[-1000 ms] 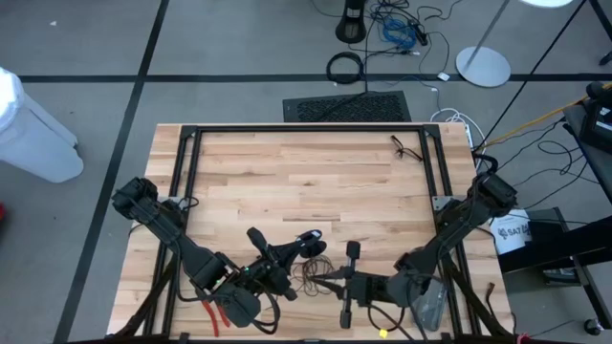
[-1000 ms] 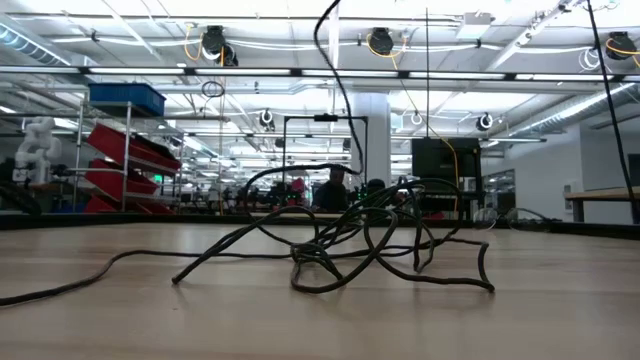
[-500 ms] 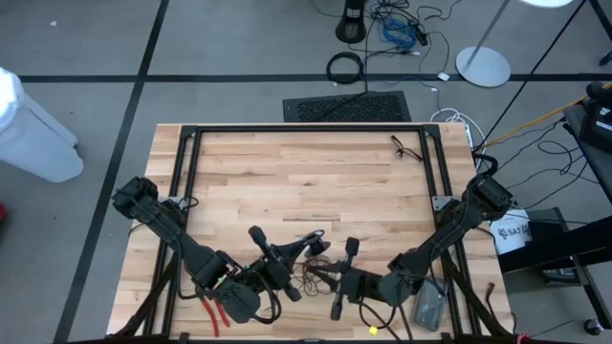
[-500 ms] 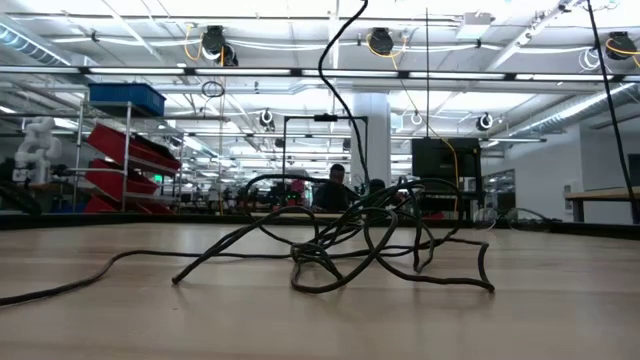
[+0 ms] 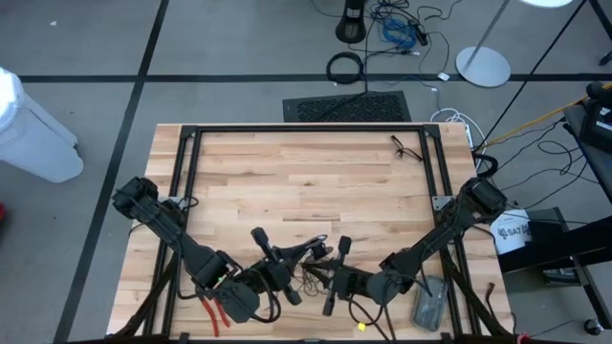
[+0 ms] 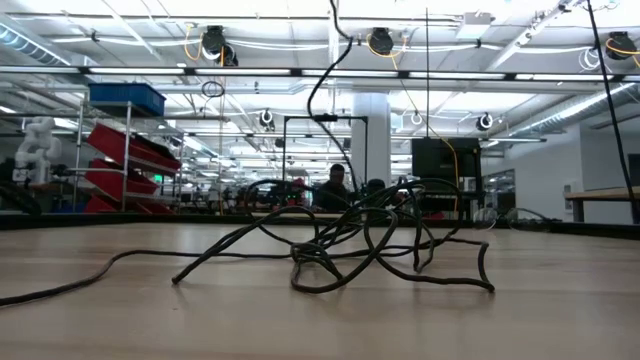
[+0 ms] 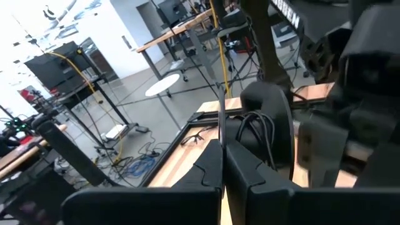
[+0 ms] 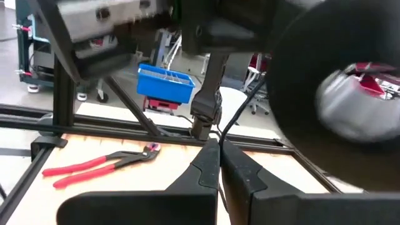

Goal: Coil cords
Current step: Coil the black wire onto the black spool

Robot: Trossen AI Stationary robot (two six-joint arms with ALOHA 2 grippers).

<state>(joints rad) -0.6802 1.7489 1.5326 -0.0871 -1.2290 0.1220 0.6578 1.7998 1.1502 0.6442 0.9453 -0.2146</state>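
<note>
Your left claw (image 5: 260, 239) and right claw (image 5: 337, 258), both pressed together, seemingly pinch the thin black tangled cord (image 5: 314, 270) over the wooden desk (image 5: 306, 182).

Place: a large open robotics lab or workshop hall.
Ceiling: exposed beams, pipes and hanging cable reels (image 6: 212, 42) above the wooden table (image 6: 320, 300).
Beyond the table: red shelving (image 6: 130, 165) bearing a blue bin (image 6: 125, 97), monitors, workbenches.
Floor beside the table: grey, with black tape lines (image 5: 239, 78) and loose cables (image 5: 402, 29).
</note>
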